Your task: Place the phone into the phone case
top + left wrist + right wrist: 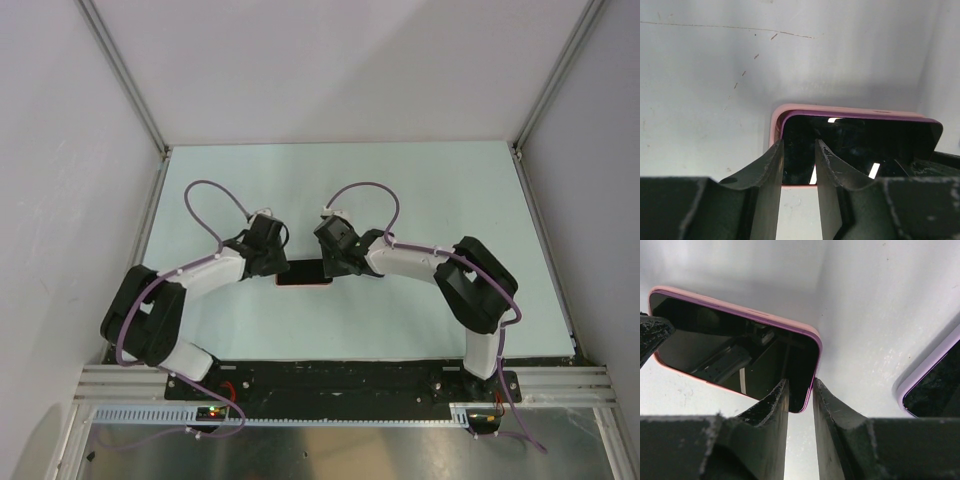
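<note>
Seating looks like the step I am working through. The small flat black phone with its glossy dark face is lying only partly inside the thin salmon-pink rounded-rectangle phone case, which is resting flat on the pale bench between the two arms. In both wrist views the pink rim is showing along much of the phone's edge. From that I am judging the phone to be only partly in the shell, though I cannot tell whether its right end is clicked fully home.

The left fingers are hanging over the left end of the case, at one of its long edges. They are drawn almost together, with only a narrow slit between them. Through that slit I am seeing glass and bench, so they are gripping nothing. I cannot tell whether their tips are touching the glass.

The right fingers are sitting at a corner on the right end of the case and are just as nearly closed. That corner is showing in their slit, and I cannot tell whether they are pinching it or only pressing beside it.

For the next move I am planning on firm pressure straight down around the rim of the case, corner by corner. I am expecting the case to slide if I push at an angle.
</note>
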`<action>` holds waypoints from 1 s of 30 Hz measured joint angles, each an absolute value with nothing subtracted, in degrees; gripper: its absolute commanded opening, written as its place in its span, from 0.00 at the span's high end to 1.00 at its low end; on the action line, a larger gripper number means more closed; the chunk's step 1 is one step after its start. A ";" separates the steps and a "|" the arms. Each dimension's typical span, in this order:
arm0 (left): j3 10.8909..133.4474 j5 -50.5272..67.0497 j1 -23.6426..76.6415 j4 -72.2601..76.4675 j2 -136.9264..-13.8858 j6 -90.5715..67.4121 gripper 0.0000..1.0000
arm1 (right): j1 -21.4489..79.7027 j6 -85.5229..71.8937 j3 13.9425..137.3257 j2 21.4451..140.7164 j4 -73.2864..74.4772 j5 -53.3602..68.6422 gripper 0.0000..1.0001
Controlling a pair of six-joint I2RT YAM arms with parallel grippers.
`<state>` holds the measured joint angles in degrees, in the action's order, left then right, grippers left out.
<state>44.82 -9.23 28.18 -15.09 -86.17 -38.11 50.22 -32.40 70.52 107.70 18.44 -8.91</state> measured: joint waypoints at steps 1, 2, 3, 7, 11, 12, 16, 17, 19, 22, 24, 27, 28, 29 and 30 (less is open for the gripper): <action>44.82 -8.95 28.08 -15.31 -85.84 -38.09 0.63 | 50.26 -32.38 70.52 107.70 18.39 -9.02 0.71; 44.82 -8.56 27.90 -15.57 -85.34 -38.09 0.63 | 50.35 -32.34 70.52 107.70 18.35 -9.17 0.71; 44.82 -8.38 27.77 -15.64 -84.86 -38.06 0.62 | 50.41 -32.32 70.52 107.70 18.35 -9.26 0.71; 44.82 -7.81 26.96 -15.81 -81.89 -37.98 0.62 | 50.61 -32.23 70.52 107.70 18.33 -9.72 0.70; 44.40 -8.56 26.09 -16.16 -79.07 -38.00 0.67 | 50.70 -31.90 70.52 107.70 18.28 -9.87 0.70; 44.05 -8.91 26.02 -16.23 -78.56 -38.00 0.68 | 50.72 -31.86 70.52 107.70 18.26 -9.91 0.70; 42.22 -9.93 25.87 -17.08 -78.13 -38.13 0.74 | 50.81 -31.48 70.52 107.70 18.22 -10.00 0.70; 41.69 -10.09 25.85 -17.39 -78.15 -38.17 0.76 | 50.83 -31.42 70.52 107.70 18.20 -10.00 0.70; 41.10 -10.20 25.85 -17.72 -78.63 -38.37 0.77 | 50.83 -31.35 70.52 107.70 18.20 -10.00 0.69; 40.97 -10.15 25.85 -17.67 -79.96 -38.70 0.78 | 50.85 -31.27 70.52 107.70 18.20 -10.02 0.69; 40.95 -10.11 25.87 -17.65 -80.64 -38.94 0.78 | 50.89 -31.24 70.52 107.70 18.20 -10.04 0.70; 40.91 -9.85 25.91 -16.97 -81.49 -39.09 0.80 | 50.94 -31.20 70.57 107.70 18.22 -10.07 0.71; 40.80 -9.69 25.91 -16.51 -81.78 -39.13 0.81 | 50.98 -31.18 70.70 107.77 18.37 -10.09 0.71; 40.58 -9.50 25.93 -15.99 -81.97 -39.18 0.81 | 51.05 -31.05 70.87 107.85 18.55 -10.15 0.71; 40.25 -9.15 25.98 -15.29 -82.21 -39.24 0.82 | 51.13 -30.98 71.11 108.01 18.72 -10.26 0.72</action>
